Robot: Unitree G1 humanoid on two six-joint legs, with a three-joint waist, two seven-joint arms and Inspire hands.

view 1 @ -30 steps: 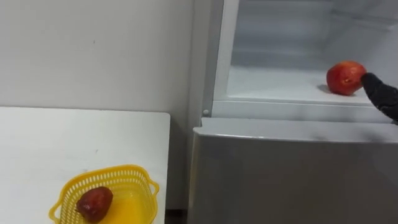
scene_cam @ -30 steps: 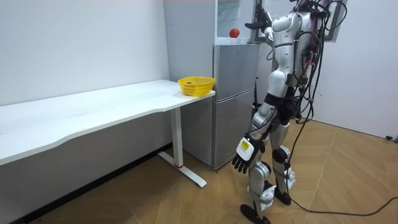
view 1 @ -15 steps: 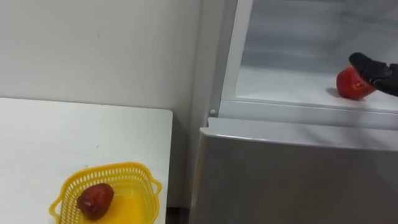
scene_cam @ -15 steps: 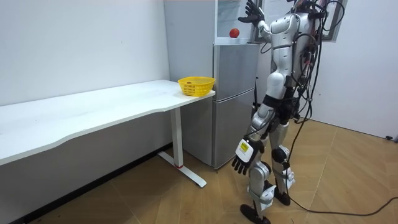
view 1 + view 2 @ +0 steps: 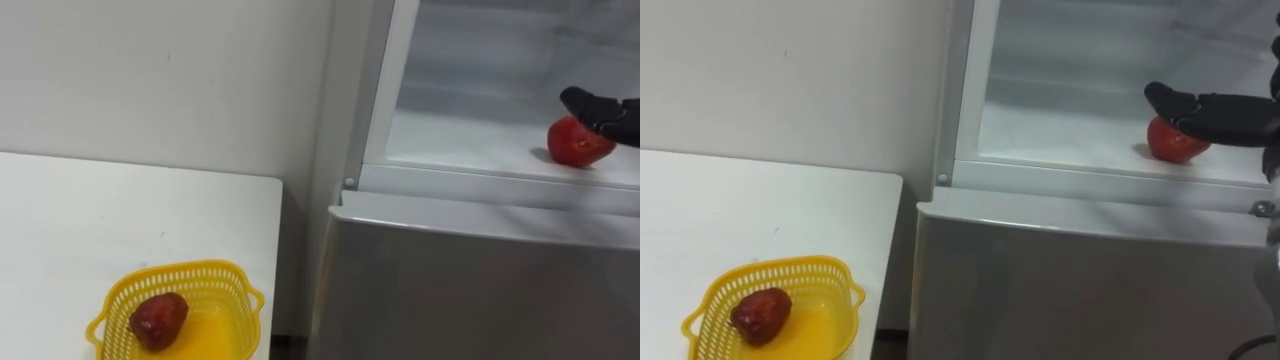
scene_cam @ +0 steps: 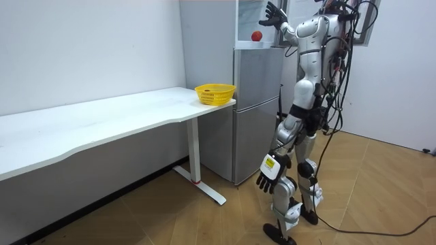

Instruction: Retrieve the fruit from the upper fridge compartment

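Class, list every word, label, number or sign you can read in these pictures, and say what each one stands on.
No text can be read.
The fridge, yellow basket, white table, apple on the fridge shelf and apple in the basket show no print.
The tag on the left hand carries marks that are too small to read.

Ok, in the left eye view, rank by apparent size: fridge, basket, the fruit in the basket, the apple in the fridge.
1. fridge
2. basket
3. fruit and apple: they look about equal. They sit at different distances, and the robot hand partly covers the apple, so I won't rank them.
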